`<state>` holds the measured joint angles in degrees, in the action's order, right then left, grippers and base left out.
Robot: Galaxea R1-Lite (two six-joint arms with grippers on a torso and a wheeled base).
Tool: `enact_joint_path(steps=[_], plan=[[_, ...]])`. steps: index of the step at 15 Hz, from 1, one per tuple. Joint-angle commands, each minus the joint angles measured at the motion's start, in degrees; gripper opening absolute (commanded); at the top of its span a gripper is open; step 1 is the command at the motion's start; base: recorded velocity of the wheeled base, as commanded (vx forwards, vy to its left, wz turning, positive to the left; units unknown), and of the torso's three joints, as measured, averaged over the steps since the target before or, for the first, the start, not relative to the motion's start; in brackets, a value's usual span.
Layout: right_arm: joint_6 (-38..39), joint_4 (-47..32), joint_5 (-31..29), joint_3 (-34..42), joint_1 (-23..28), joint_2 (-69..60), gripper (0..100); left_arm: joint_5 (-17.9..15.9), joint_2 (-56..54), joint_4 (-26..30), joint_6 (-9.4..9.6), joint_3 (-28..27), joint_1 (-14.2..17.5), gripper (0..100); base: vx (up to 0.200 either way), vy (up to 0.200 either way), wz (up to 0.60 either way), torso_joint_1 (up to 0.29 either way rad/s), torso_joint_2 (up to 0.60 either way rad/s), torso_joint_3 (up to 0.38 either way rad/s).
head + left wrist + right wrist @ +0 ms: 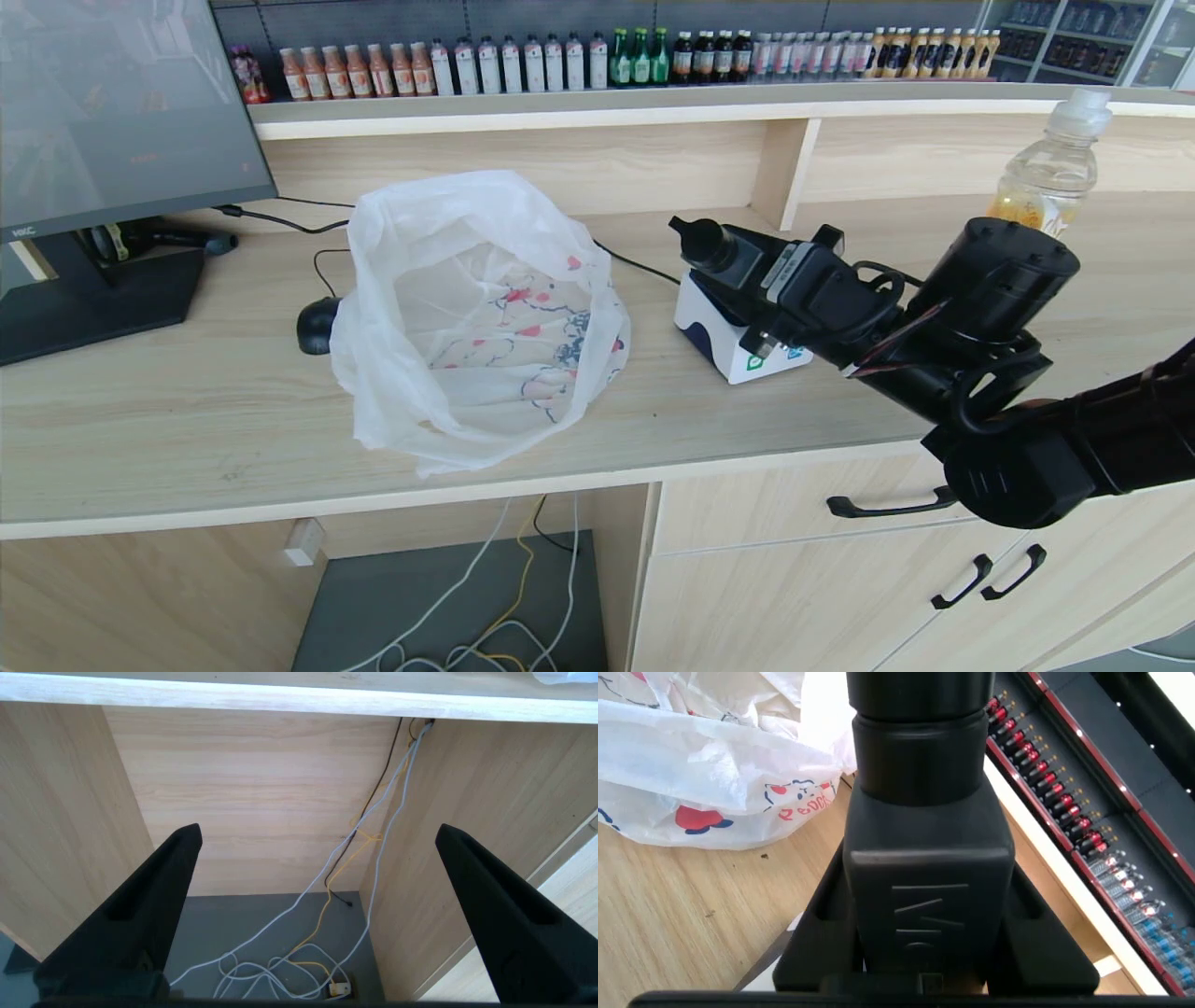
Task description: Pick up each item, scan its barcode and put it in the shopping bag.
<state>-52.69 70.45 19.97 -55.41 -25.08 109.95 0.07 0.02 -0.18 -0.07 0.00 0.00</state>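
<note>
My right gripper (742, 271) is shut on a black, bottle-shaped item (700, 241) with a narrow tip, and holds it just above the white and blue scanner box (738, 350) on the counter. In the right wrist view the black item (920, 747) stands between the fingers (808, 938), with the bag (701, 756) beyond it. The white plastic shopping bag (476, 317) stands open on the counter, left of the scanner. A clear bottle of yellow drink (1050, 173) stands at the back right. My left gripper (318, 859) is open below the counter edge, facing the cable recess.
A monitor (112, 103) on a stand and a black mouse (317, 324) sit left of the bag. A shelf of bottled drinks (635, 56) runs behind the counter. Drawers with black handles (892, 507) are under the counter on the right, loose cables (308, 952) under it.
</note>
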Motion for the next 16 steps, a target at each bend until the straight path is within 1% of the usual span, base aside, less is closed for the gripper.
enact_joint_path(steps=[1, 4, 6, 8, 10, 11, 13, 14, 16], plan=[[0.13, 0.04, -0.1, -0.32, -0.41, -0.08, 0, 0.01, -0.02, 0.01, -0.01, 0.0, 0.0, 100, 0.0, 0.0, 0.0, 0.0, 0.0, 0.0], [3.12, 0.13, -0.9, -0.4, -0.76, -1.58, 0, 0.01, -0.02, 0.01, 0.07, 0.0, 0.0, 100, 0.0, 0.0, 0.0, 0.0, 0.0, 0.0], [5.75, 0.04, -3.18, -0.32, -1.47, -3.51, 0, 0.01, -0.02, 0.01, -0.01, 0.0, 0.0, 100, 0.0, 0.0, 0.0, 0.0, 0.0, 0.0], [12.87, 0.13, -8.19, -0.23, -3.84, -5.18, 0, 0.01, -0.02, 0.01, -0.01, 0.0, 0.0, 100, 0.0, 0.0, 0.0, 0.0, 0.0, 0.0], [20.87, 0.3, -14.52, -0.14, -5.86, -6.15, 0, 0.01, -0.02, 0.01, -0.01, 0.0, 0.0, 100, 0.0, 0.0, 0.0, 0.0, 0.0, 0.0], [24.74, 1.53, -17.33, 0.04, -6.21, -6.5, 0, 0.01, -0.02, -0.08, -0.01, 0.0, 0.0, 100, 0.0, 0.0, 0.0, 0.0, 0.0, 0.0], [28.34, 2.85, -17.95, 0.3, -6.3, -7.11, 0, 0.01, -0.02, 0.01, -0.01, 0.0, 0.0, 100, 0.0, 0.0, 0.0, 0.0, 0.0, 0.0], [31.68, 4.61, -18.83, 1.44, -6.3, -7.55, 0, 0.01, -0.02, 0.01, -0.01, 0.0, 0.0, 100, 0.0, 0.0, 0.0, 0.0, 0.0, 0.0], [37.31, 9.09, -21.99, 3.9, -6.3, -7.82, 0, 0.01, -0.02, 0.01, -0.01, 0.0, 0.0, 100, 0.0, 0.0, 0.0, 0.0, 0.0, 0.0]])
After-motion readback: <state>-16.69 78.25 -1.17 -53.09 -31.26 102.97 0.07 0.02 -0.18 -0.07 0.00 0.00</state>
